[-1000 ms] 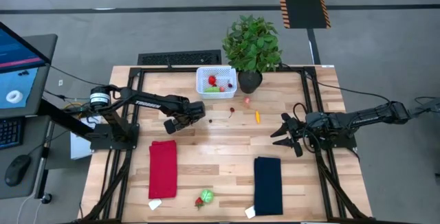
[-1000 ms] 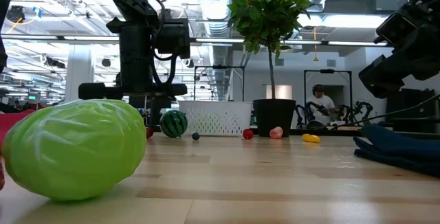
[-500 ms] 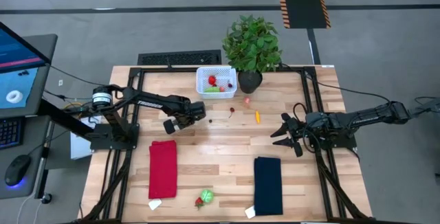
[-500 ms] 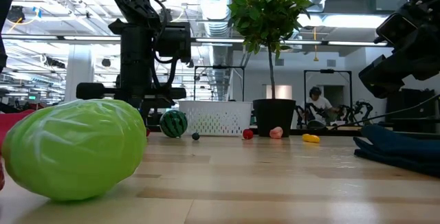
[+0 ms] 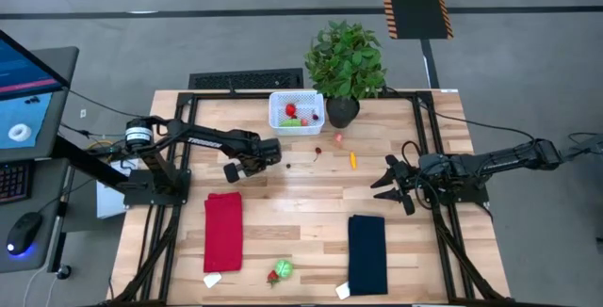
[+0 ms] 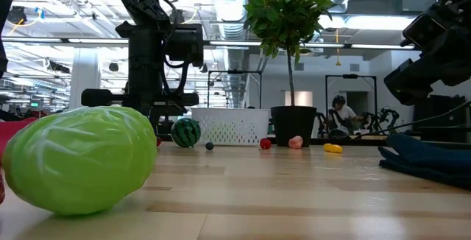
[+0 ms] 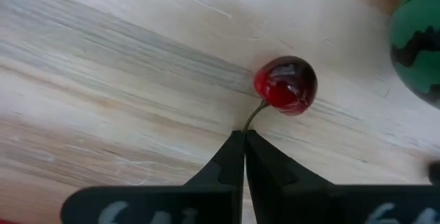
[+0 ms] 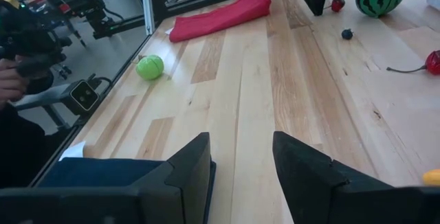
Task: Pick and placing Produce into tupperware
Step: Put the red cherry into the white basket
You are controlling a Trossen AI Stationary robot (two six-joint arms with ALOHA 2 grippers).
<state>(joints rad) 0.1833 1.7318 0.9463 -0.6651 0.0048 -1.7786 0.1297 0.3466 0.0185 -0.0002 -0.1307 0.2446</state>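
Left claw (image 7: 242,141), down on the counter (image 5: 301,203), is pinched closed on the stem of a red cherry (image 7: 286,84) beside the watermelon ball (image 7: 416,45), short of the white basket (image 5: 296,111). Right claw (image 5: 384,184) hangs parted, holding nothing.

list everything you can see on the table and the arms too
basket: one, white, far edge, red and green produce inside
plant: one, green, black pot, beside basket
watermelon: one, striped green, near left gripper
cherry: one, red, at left gripper's tips
second cherry: one, red, mid-table
pink piece: one, near pot
orange piece: one, mid-table
cabbage: one, green, near edge
red cloth: one, near left
blue cloth: one, dark, near right
left gripper: shut on the cherry's stem
right gripper: open, waiting at right
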